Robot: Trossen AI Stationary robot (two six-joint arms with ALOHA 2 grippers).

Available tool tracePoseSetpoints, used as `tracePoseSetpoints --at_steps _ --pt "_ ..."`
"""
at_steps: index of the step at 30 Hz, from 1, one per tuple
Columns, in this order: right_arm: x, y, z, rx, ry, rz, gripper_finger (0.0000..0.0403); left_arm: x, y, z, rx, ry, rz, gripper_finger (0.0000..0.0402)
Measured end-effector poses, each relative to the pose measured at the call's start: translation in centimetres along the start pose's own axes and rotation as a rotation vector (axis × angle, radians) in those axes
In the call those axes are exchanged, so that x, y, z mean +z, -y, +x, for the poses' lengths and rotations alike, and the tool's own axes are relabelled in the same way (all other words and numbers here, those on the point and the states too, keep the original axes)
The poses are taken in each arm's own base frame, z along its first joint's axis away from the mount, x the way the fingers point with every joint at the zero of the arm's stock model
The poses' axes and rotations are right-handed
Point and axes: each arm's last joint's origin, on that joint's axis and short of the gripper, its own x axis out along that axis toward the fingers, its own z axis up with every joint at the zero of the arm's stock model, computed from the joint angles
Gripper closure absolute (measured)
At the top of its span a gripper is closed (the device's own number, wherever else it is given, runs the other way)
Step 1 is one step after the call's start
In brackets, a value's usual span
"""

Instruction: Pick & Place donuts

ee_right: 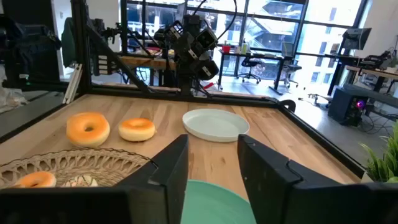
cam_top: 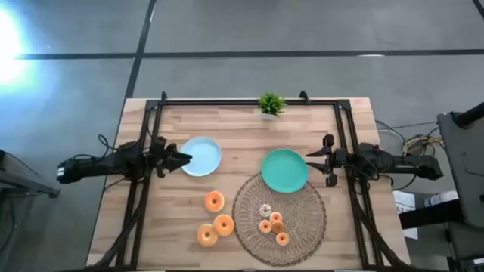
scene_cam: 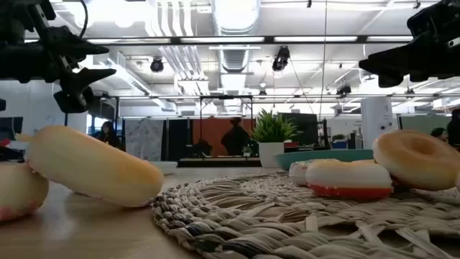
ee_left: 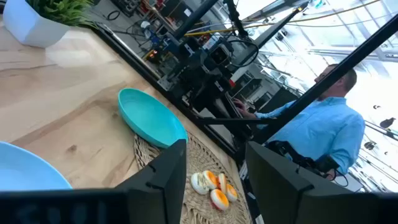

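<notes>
Donuts all unplaced: three big ones on bare worktop, five small ones on mat. Blue plate and green plate both empty. Left gripper at blue plate's edge, right gripper beside green plate, fingers spread, holding nothing. Basically zero done.

I count eight donuts in all: three larger donuts on the bare wood and five smaller donuts clustered on the one woven mat. I see two plates, a blue plate and a green plate. There is one potted plant.
</notes>
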Motion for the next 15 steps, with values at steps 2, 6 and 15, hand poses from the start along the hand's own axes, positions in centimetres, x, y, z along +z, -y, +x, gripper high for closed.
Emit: tracePoseSetpoints --at_steps 2,6,15 --pt "0.0 0.0 0.0 0.0 0.0 0.0 0.0278 0.0 0.0 0.0 0.0 0.0 0.0 0.0262" --pt "0.0 0.0 0.0 0.0 0.0 0.0 0.028 0.0 0.0 0.0 0.0 0.0 0.0 0.0262" --pt "0.0 0.0 0.0 0.0 0.0 0.0 0.0269 0.0 0.0 0.0 0.001 0.001 0.0 0.0262"
